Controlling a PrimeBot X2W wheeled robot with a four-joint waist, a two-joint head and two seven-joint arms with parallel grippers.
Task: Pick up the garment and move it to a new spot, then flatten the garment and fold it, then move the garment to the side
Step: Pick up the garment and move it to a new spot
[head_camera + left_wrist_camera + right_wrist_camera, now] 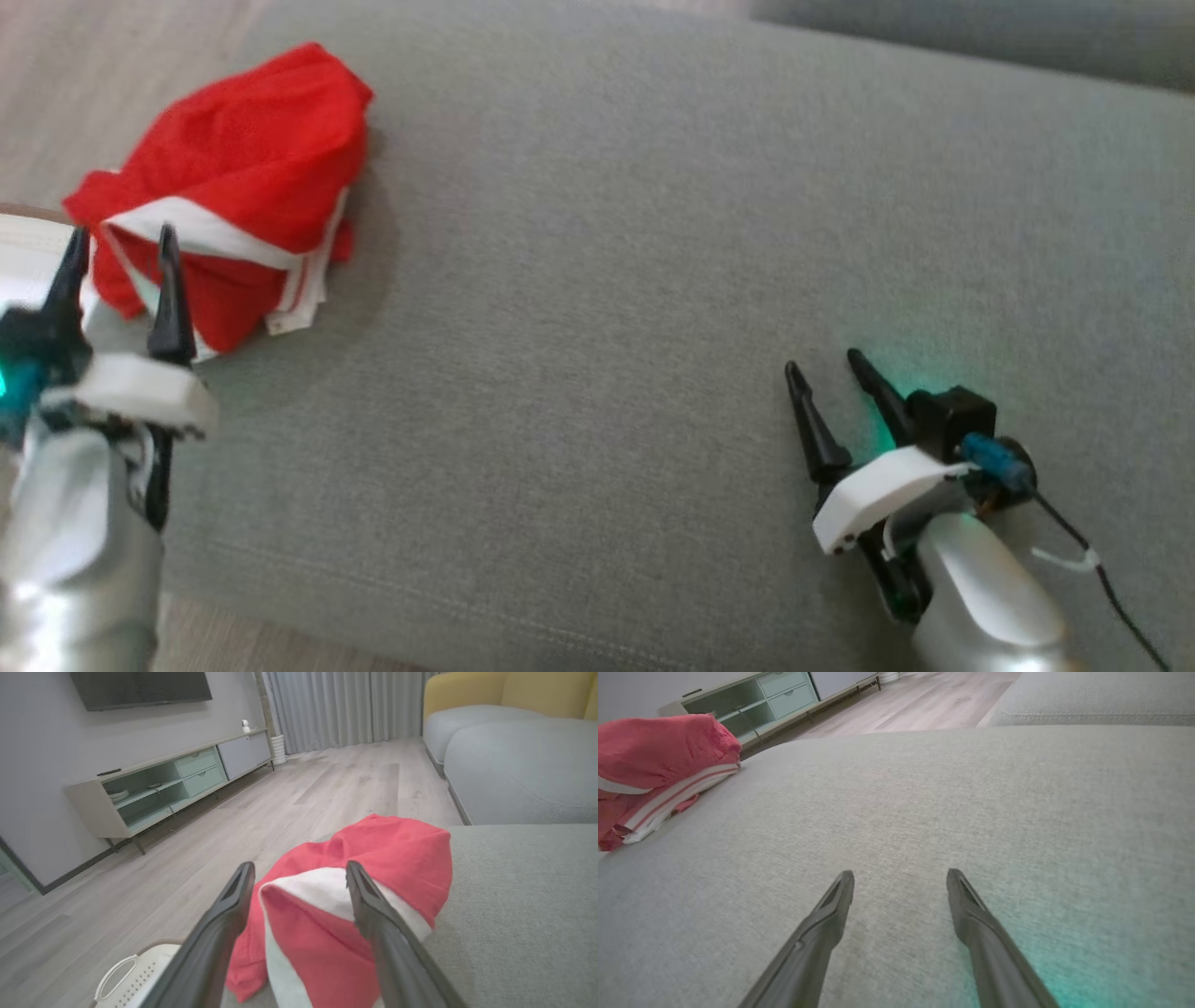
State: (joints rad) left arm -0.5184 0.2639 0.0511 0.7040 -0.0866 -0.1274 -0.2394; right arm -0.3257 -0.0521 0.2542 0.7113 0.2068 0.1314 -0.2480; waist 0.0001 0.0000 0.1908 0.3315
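Note:
The garment (238, 182) is a red piece with white stripes, bunched in a heap at the far left of the grey cushion (607, 308). My left gripper (123, 238) stands open just before its near edge, nothing between the fingers. In the left wrist view the garment (387, 858) lies right beyond the left gripper (299, 870), its white band between the tips. My right gripper (823, 362) is open low over bare cushion at the right, far from the heap. The right wrist view has the garment (658, 751) at the far left and the right gripper (900, 877) open.
A white perforated basket (126, 973) sits on the floor by the cushion's left end. Wooden floor (303, 793), a low TV cabinet (154, 788) and curtains lie beyond. More grey and yellow sofa sections (514, 756) stand to the right.

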